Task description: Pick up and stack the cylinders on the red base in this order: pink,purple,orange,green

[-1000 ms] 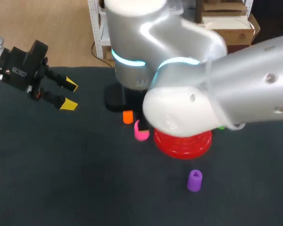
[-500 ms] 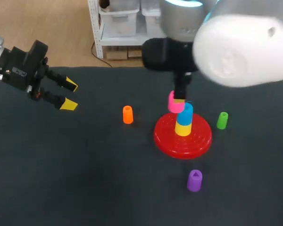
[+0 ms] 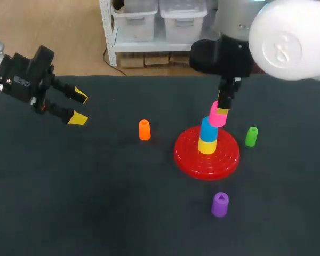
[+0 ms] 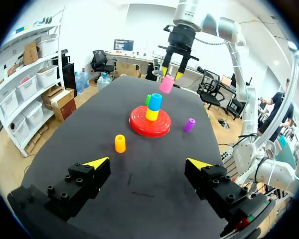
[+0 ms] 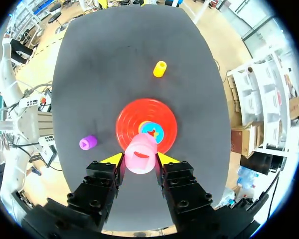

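The right hand (image 3: 222, 109) has swung the pink cylinder (image 3: 217, 117) up off the bench (image 3: 96, 186) and grips it just above the blue cylinder (image 3: 208, 128) beneath, ready for lowering.

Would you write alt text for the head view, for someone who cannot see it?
The right gripper holds a pink cylinder above the stack on the red base; an orange cylinder, green cylinder and purple cylinder stand nearby.

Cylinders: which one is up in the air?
The pink cylinder, held in the right gripper above the red base. The orange, green and purple ones sit on the table.
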`<state>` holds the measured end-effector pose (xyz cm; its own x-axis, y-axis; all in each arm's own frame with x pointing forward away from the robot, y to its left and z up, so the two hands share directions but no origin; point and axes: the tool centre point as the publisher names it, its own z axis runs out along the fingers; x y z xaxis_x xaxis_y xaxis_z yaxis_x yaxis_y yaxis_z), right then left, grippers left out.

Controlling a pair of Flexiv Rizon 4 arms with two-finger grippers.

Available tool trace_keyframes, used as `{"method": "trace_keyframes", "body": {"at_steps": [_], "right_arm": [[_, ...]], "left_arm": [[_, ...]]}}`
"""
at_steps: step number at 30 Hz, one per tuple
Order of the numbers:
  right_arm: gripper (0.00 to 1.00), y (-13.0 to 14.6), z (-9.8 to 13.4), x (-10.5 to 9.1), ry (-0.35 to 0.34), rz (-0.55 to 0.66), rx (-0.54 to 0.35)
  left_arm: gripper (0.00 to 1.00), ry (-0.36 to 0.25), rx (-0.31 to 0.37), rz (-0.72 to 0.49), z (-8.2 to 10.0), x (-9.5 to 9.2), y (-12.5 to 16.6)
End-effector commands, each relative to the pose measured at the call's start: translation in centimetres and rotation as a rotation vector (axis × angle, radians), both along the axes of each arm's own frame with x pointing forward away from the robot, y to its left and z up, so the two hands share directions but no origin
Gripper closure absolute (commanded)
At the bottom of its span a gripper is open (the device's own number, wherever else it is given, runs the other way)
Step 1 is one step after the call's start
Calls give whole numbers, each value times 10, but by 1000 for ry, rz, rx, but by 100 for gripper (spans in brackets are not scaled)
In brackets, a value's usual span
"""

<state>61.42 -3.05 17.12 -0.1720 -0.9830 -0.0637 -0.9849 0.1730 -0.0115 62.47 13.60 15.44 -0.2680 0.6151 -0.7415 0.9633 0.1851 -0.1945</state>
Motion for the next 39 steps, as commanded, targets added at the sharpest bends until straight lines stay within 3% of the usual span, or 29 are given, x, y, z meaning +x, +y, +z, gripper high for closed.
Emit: {"method": "trace_keyframes", "body": {"at_steps": [1,12,34,39], "right_arm": [[100,2,-5,16,31,6,0],[100,13,-17,34,72,35,15],[100,11,-27,21,107,51,-38],[100,16,-43,18,131,54,-37]], "left_arm": [[0,-3,-2,-1,-1,0,1],[0,-3,-2,-1,-1,0,1],[0,-3,-2,-1,-1,0,1],[0,-3,-2,-1,-1,0,1]]}}
